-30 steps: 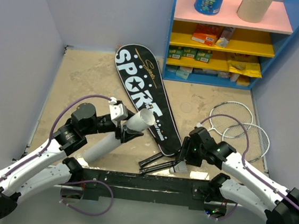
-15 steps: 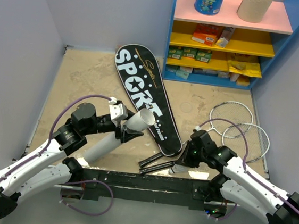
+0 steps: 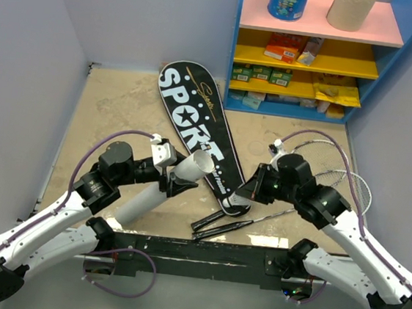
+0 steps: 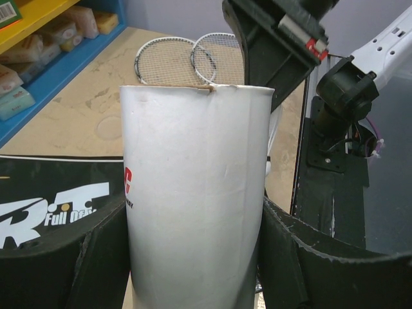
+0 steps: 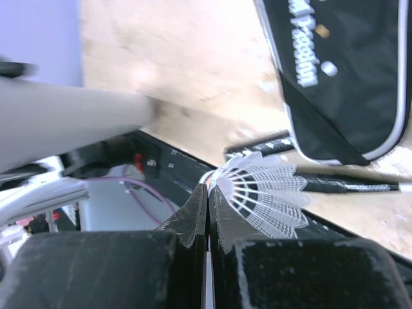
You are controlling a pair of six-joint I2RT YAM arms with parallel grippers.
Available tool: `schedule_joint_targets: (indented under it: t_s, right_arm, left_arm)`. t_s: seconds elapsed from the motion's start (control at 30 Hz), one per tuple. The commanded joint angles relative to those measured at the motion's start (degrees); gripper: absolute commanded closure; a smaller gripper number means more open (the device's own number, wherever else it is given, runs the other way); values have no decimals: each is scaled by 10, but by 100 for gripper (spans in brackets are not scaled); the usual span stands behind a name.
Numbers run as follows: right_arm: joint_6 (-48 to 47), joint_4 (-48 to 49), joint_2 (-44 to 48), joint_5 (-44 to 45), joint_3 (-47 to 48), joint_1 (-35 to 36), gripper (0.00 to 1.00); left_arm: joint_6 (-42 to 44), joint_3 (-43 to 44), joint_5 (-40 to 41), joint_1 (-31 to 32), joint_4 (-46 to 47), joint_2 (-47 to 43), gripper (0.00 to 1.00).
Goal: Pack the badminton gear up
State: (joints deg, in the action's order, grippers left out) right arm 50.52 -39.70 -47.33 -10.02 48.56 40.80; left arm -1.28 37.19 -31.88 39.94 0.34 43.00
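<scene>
Where the table (image 3: pixel 122 109) meets its near edge, the black handles of the two rackets (image 4: pixel 168 63) lie side by side. Their long axes run away to the right, and the silver heads overlap near the right wall, partly under the right arm.

Just left of the handles, the white tube (image 3: pixel 150 196) slants from a low near-left end up to an open mouth pointing far-right. The left gripper (image 3: pixel 176 179) is clamped round it close below the rim, a finger on each side. A red mark on the tube is half hidden by the tube's curve and cannot be read.

Facing that mouth and a little apart, the right gripper (image 5: pixel 207 196) has its fingers pressed together on the feather skirt of a shuttlecock (image 5: pixel 261 193), which fans away from the fingertips.

Beyond both lies the black bag (image 3: pixel 200 135), flat, its narrow end near and its broad end far-left, lettered SPORT in white. The smaller print begins with the word Full.

Against the back wall stands a blue shelf (image 3: pixel 312 55) of boxes, with a blue-wrapped roll (image 3: pixel 288 1) and a beige roll (image 3: pixel 352 9) on top.
</scene>
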Motion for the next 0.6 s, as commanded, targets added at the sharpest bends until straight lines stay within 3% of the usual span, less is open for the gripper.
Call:
schedule_joint_targets:
  t_s: [0.0, 0.23, 0.37, 0.57]
  right_arm:
    - [-55, 19, -19, -20, 86, -1, 100]
    - [-151, -45, -69, 96, 259, -1, 100]
    - [-182, -48, -87, 98, 329, -1, 100]
    - [-203, -7, -112, 47, 335, -1, 100]
  left_arm:
    - [8, 30, -14, 3, 23, 7, 95]
    - [10, 31, -23, 4, 19, 23, 95]
    - [10, 32, -34, 5, 18, 32, 95]
    - [8, 33, -47, 5, 19, 43, 95]
